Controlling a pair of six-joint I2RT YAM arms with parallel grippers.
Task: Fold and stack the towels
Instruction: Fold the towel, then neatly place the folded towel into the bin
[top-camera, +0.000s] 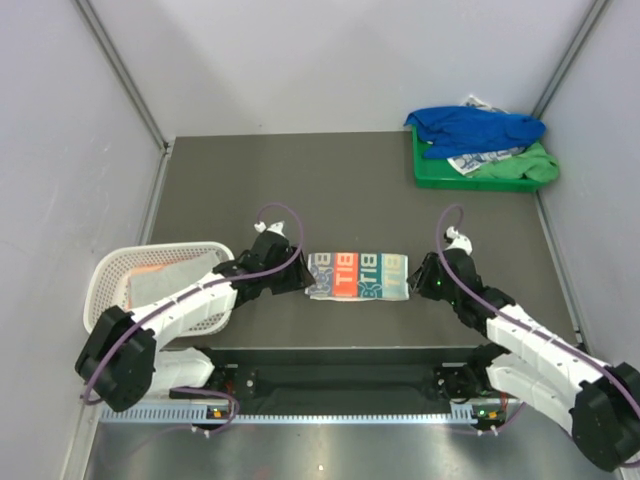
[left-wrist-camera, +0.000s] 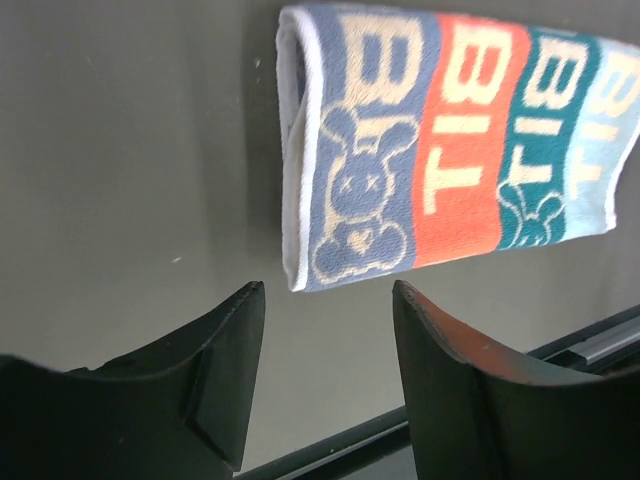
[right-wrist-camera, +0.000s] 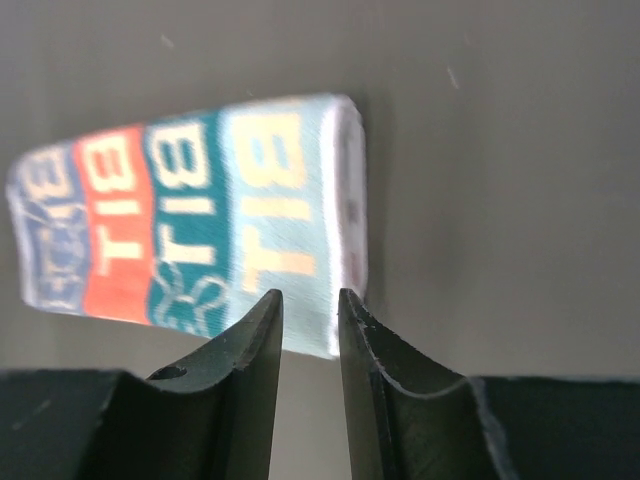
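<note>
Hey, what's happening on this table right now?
Two robot arms are working on towels. A folded striped towel with big letters lies flat mid-table, and neither arm holds it. The left end effector sits open at its left end; the right end effector, fingers slightly apart, is at its right end. More towels are heaped in the green tray at the back right.
</note>
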